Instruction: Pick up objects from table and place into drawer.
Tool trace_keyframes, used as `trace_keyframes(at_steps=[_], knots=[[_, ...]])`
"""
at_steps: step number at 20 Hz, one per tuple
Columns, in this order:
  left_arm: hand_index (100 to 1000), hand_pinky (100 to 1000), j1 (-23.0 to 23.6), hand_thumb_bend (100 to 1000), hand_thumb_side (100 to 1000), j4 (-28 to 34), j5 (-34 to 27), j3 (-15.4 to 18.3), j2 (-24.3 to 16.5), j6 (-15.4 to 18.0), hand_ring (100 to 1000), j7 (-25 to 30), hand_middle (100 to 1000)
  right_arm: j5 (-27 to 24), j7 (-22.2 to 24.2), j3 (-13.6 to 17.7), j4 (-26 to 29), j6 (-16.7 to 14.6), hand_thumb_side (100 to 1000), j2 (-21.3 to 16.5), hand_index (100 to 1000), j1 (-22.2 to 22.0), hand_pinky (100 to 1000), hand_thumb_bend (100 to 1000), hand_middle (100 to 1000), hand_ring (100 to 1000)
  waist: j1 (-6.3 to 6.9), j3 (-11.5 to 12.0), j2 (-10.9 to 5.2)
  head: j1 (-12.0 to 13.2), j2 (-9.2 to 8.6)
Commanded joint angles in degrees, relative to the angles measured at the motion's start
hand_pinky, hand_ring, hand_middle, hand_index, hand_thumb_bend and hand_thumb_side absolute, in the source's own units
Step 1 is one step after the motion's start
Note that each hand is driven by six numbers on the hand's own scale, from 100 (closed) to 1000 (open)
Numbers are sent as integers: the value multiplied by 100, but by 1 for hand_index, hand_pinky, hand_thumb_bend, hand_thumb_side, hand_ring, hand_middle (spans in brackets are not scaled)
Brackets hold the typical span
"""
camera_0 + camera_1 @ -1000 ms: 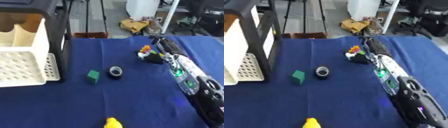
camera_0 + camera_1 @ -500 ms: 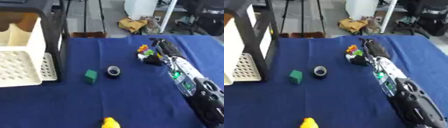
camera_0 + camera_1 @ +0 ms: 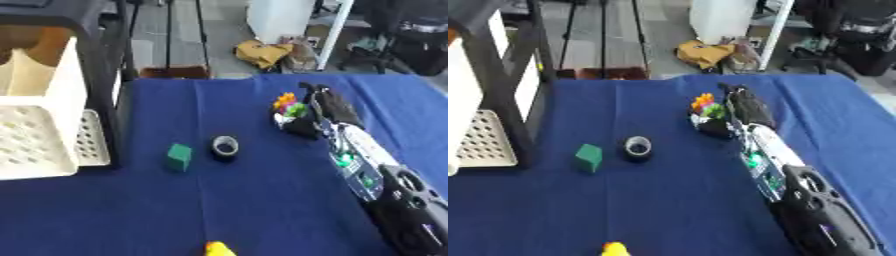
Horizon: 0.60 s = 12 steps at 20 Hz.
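A small colourful thing [image 3: 288,102], orange and green, sits on the blue table [image 3: 262,200] right of centre. My right hand [image 3: 331,106] lies against its right side, with the arm running in from the lower right. A green cube [image 3: 179,156] and a black tape roll [image 3: 225,147] lie side by side near the middle. A yellow thing [image 3: 614,248] shows at the front edge. The white drawer unit [image 3: 39,130] stands at the left with a perforated drawer pulled out. My left hand is out of sight.
A black frame stands around the white drawers. Beyond the table's far edge are a floor, a white cabinet [image 3: 284,20], a crumpled yellow-brown cloth [image 3: 262,52] and an office chair [image 3: 411,40].
The whole picture has shifted a little, so the camera moved. My right hand stays beside the colourful thing, and the cube, tape roll and yellow thing lie where they were.
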State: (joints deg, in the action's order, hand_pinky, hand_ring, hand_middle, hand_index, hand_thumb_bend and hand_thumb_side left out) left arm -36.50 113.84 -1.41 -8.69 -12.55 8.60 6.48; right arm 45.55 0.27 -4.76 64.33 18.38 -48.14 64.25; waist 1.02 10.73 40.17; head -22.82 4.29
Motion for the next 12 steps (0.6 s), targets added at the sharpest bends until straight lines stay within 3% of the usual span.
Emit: trace_keyframes(at_steps=[1, 6, 12], knots=[[834, 492, -77, 100, 1000, 75, 29, -18, -17, 13, 713, 39, 736, -161, -146, 38, -39, 16, 744, -94, 964, -19, 825, 452, 649, 1000, 16, 25, -109, -37, -123], [834, 493, -65, 100, 1000, 75, 57, -24, -3, 7, 714, 62, 736, -239, -264, 29, -68, -7, 730, -99, 943, -45, 784, 420, 574, 1000, 25, 21, -90, -30, -91], [834, 494, -65, 100, 1000, 75, 57, -27, -6, -1, 714, 72, 736, -289, -351, 7, -54, -52, 698, -101, 914, -61, 734, 386, 513, 934, 26, 12, -98, -24, -89]])
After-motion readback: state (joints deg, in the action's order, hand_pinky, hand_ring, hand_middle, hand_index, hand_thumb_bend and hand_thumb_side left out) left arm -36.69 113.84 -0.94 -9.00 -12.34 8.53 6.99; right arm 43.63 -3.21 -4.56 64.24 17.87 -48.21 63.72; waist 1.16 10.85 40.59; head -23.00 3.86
